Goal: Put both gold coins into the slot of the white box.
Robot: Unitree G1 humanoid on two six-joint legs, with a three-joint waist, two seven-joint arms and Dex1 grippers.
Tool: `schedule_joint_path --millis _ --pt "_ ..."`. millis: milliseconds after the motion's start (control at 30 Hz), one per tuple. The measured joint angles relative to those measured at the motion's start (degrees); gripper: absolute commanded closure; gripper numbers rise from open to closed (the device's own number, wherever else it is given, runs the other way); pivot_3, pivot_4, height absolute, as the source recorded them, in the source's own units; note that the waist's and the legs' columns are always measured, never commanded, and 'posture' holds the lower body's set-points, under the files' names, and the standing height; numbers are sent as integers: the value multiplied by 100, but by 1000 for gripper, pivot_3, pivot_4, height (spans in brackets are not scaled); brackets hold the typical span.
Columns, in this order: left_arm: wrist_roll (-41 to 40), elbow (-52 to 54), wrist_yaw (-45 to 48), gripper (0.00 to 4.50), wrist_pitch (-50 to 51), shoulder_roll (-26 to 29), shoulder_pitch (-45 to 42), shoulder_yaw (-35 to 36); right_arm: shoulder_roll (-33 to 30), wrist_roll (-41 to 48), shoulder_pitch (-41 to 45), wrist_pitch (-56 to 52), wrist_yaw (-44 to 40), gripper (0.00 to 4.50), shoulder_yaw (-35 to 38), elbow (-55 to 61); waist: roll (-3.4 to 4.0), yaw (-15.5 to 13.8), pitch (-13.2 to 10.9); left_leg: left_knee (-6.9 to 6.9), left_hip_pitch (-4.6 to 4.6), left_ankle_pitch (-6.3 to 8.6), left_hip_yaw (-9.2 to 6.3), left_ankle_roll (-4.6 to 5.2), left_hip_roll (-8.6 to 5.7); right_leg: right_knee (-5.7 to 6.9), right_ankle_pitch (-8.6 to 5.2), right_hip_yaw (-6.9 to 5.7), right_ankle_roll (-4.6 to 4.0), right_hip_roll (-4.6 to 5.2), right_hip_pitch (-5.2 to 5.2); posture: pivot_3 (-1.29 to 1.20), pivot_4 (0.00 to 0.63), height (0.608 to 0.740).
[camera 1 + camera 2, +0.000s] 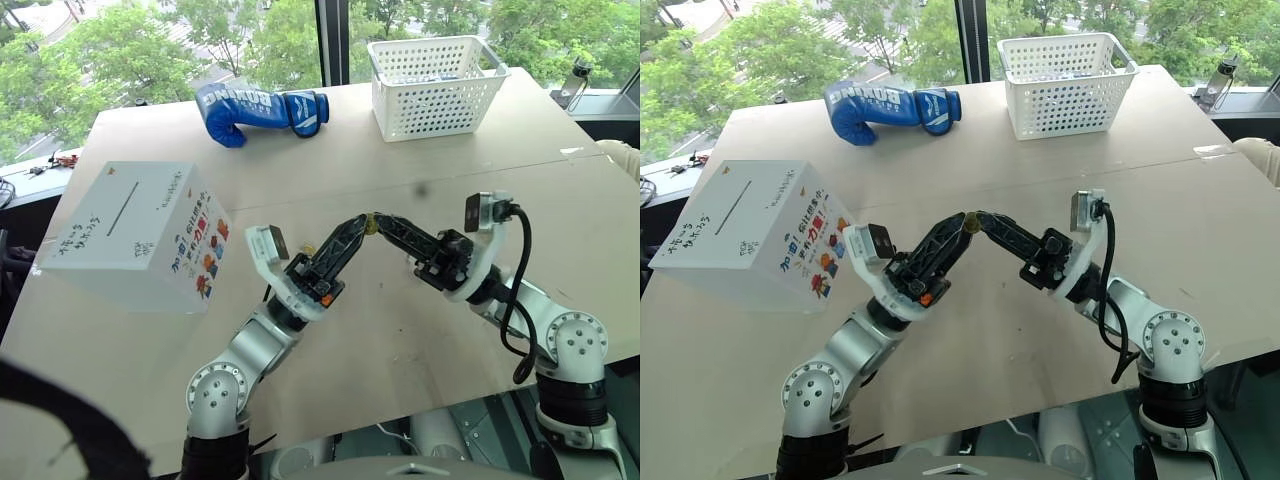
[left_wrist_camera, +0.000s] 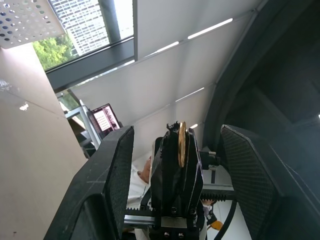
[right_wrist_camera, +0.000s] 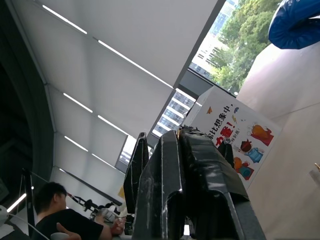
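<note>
Both grippers meet tip to tip in the air above the middle of the table. My right gripper (image 1: 379, 221) is shut on a gold coin (image 2: 182, 144), which stands on edge at its fingertips. My left gripper (image 1: 363, 222) is open, and its two fingers (image 2: 116, 172) stand on either side of the right gripper's tip and the coin without touching the coin. The white box (image 1: 140, 235) sits at the table's left, tilted, with its thin dark slot (image 1: 128, 208) on the top face and colourful printed characters (image 3: 235, 135) on the side that faces the grippers.
A blue boxing glove (image 1: 262, 112) lies at the back of the table. A white perforated basket (image 1: 435, 85) stands at the back right. The table's near edge runs just below the arms. A person (image 3: 55, 210) sits in the room behind.
</note>
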State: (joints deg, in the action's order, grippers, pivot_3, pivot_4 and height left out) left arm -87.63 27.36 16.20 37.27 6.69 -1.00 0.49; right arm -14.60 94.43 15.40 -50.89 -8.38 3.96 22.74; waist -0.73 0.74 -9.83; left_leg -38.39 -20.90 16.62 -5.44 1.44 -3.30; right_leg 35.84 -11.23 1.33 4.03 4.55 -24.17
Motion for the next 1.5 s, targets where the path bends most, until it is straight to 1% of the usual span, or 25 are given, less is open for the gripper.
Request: schedule_joint_path --millis 100,167,200,233,267,467,533,567,600,667,700,767,800,833,867,900,1000,1067,1100,1133,1167,1200,1267,1400,1500 --pt "-1 0 41 2434 1 12 0 1 -19 0 -1 24 0 4500 -68 2 0 1 0 1 0 0 -1 0 0 0 0 -1 0 0 0 0 150 721" --pt "-1 0 113 3312 1 18 0 1 -43 0 -1 38 -2 4500 -80 4 0 -2 0 1 -1 0 -1 0 0 -1 0 -1 0 0 0 0 150 721" --pt "3 -2 129 3891 -1 21 -2 2 -62 6 -1 48 -10 4500 -80 6 0 -2 0 1 -1 0 -1 0 0 -1 0 -1 0 0 0 0 150 721" --pt "2 -21 156 4292 -2 27 -4 7 -68 7 -1 74 -9 4500 -80 35 0 -3 0 1 -2 0 -1 0 0 -2 0 -1 0 0 0 0 150 721" --pt "2 -31 165 4440 -2 27 -7 6 -71 7 -1 86 -8 4500 -80 52 0 -2 0 1 -2 0 -1 0 0 -2 0 -1 0 0 0 0 150 721" --pt "-4 -57 234 4440 0 28 -56 2 -94 4 -5 155 -1 4500 -98 97 0 -3 0 1 -4 0 -2 0 1 -4 0 -2 0 0 0 0 150 721" --pt "16 -61 234 4500 -1 28 -69 -1 -114 -7 -5 173 -4 3892 -101 102 0 -3 0 1 -4 0 -2 0 1 -4 0 -2 0 0 0 0 150 721" --pt "71 -61 234 4500 -6 36 -84 -1 -139 -21 -5 192 -4 3360 -101 102 0 -3 0 1 -4 0 -2 1 1 -5 0 -2 0 0 0 0 150 721" --pt "97 -61 234 4500 -9 46 -88 -1 -146 -28 -6 202 -5 3072 -101 102 0 -2 0 1 -4 0 -2 0 1 -5 0 -2 0 0 0 0 150 721" --pt "220 -55 183 4500 -32 88 -101 9 -243 -72 -10 217 -25 2292 -99 102 0 -5 0 1 -4 0 -2 0 0 -5 0 -3 0 0 -1 0 150 721" --pt "279 -20 65 4500 -67 142 -104 43 -346 -154 -8 229 -68 1783 -84 101 0 -5 0 1 -5 0 -3 0 0 -5 0 -3 0 0 -1 0 150 721" --pt "353 227 -266 4500 -252 222 -134 284 -738 -515 23 238 -321 1783 -40 71 -1 -6 -2 0 -9 0 -2 0 1 -8 0 -2 0 2 -4 0 150 721" --pt "527 526 -531 4500 -415 354 -198 508 -1095 -895 121 238 -613 1783 -17 -38 -2 -6 -3 0 -12 0 -1 0 1 -11 0 -3 0 2 -5 0 150 721" --pt "621 683 -666 4500 -485 475 -257 637 -1270 -1097 184 245 -765 1783 18 -115 -2 -7 -4 1 -11 0 -1 0 0 -12 0 -3 0 2 -4 0 150 721" --pt "902 1023 -1012 4500 -559 781 -383 833 -1548 -1552 386 286 -1147 1783 36 -282 -2 -3 -4 1 -11 0 1 0 1 -12 0 -3 0 1 -4 0 150 721" --pt "1017 1170 -1165 4500 -561 939 -463 909 -1630 -1749 505 340 -1313 1783 46 -362 -2 -4 -4 2 -8 0 1 0 1 -12 0 -2 0 0 -3 0 150 721" --pt "1320 1530 -2063 4500 -440 1659 -1005 1072 -1821 -2672 1231 674 -2293 1783 -199 -646 -3 -3 -7 3 -9 -1 -2 -1 2 -10 1 -5 1 -3 -5 0 150 721" --pt "1372 1704 -2630 4500 -313 2173 -1372 1249 -1829 -3244 1635 1021 -2957 1783 -395 -782 -6 -6 -8 4 -10 -2 -6 -4 2 -11 0 -9 2 -4 -5 0 150 721" --pt "1347 1718 -2964 4500 -215 2498 -1567 1345 -1804 -3530 1823 1230 -3280 1783 -498 -911 -9 -8 -11 6 -11 -14 -8 -26 2 -13 0 -10 2 -3 -6 0 150 721" --pt "1321 1708 -3161 4500 -127 2744 -1697 1421 -1779 -3677 1943 1352 -3453 1783 -556 -989 -14 -8 -16 8 -12 -15 -8 -28 2 -15 0 -10 2 -3 -8 0 150 721" --pt "1282 1690 -3492 4500 35 3183 -1886 1544 -1697 -3921 2138 1559 -3762 1783 -614 -1140 -26 0 -27 9 -13 -15 -8 -29 2 -9 0 -9 2 -3 -14 0 150 721" --pt "1227 1638 -3743 4500 158 3527 -2103 1688 -1635 -4088 2310 1734 -3996 1783 -645 -1236 -30 0 -30 10 -31 -16 -10 -31 2 -9 1 -8 3 -5 -32 0 150 721" --pt "1105 1563 -4118 4500 293 3988 -2404 1939 -1547 -4313 2531 1965 -4339 1783 -675 -1291 -31 -7 -30 9 -57 -16 -15 -32 0 -6 1 -11 3 -2 -59 0 150 721" --pt "715 1180 -4717 4500 722 4863 -2784 2072 -1324 -4545 2694 2043 -4645 1783 -732 -1414 -33 -19 -28 6 -125 -17 -25 -36 -10 7 2 -18 3 11 -128 0 150 721" --pt "421 950 -5105 4500 893 5215 -3044 2096 -1203 -4643 2729 2038 -4736 1783 -752 -1435 -33 -13 -29 3 -152 -18 -30 -38 -11 6 2 -20 3 11 -155 0 150 721"
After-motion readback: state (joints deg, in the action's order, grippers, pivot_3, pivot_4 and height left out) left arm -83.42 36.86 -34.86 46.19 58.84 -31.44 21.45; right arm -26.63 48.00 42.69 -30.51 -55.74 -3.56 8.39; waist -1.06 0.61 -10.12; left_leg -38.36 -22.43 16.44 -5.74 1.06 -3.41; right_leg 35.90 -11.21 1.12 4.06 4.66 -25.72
